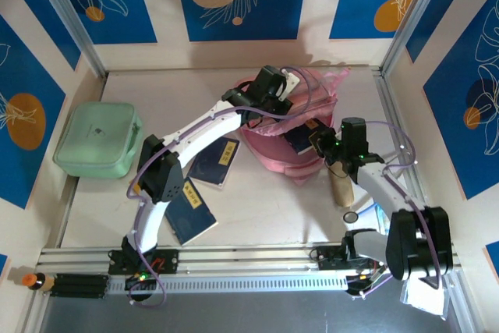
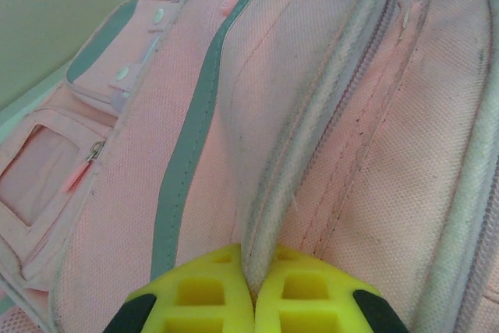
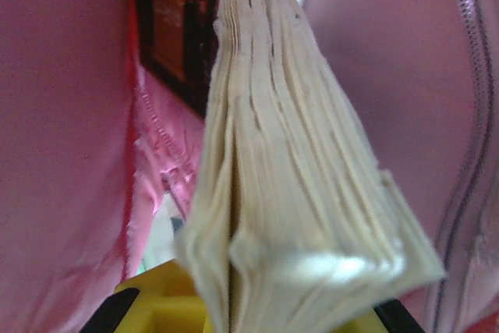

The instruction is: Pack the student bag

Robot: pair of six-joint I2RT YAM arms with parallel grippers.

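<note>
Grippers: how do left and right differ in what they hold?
The left gripper pinches a thin seam edge of the bag from outside; the right gripper grips a thick book by its page block, with pink bag walls on both sides. Left's load is cloth, right's paper. Both are shut.

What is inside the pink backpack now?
A thick cream-paged book, clamped in the right gripper, reaches into the soft pink fabric backpack; a dark cover lies beyond. Deeper contents are hidden by fabric.
</note>
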